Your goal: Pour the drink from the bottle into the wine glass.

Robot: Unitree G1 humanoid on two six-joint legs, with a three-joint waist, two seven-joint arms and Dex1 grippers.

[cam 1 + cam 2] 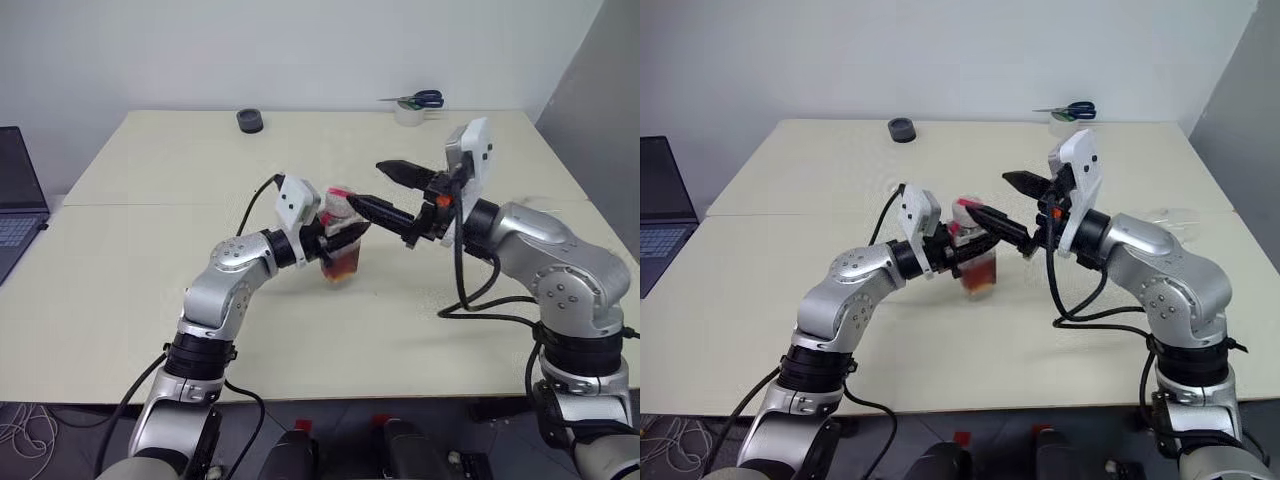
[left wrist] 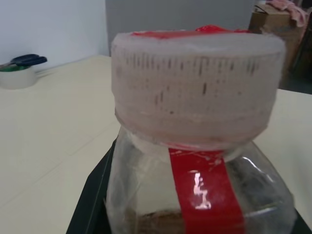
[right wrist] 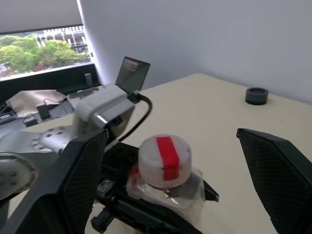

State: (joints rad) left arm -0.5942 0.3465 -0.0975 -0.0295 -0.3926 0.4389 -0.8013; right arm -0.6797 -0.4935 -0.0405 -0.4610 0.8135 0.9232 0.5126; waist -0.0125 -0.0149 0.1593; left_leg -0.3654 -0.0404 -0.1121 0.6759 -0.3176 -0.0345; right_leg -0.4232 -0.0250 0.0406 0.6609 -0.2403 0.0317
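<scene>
Bottle [image 1: 338,240] sat grasped in my left tool [image 1: 345,235], cap [image 3: 164,160] on; right tool [image 1: 392,190] released at 2 o'clock; pouring remained.

My left gripper [image 1: 345,238] holds the bottle [image 1: 340,250] at table [image 1: 150,300] centre; my right gripper [image 1: 385,190] sits at its two o'clock, tape roll [image 1: 250,121] at eleven.
</scene>
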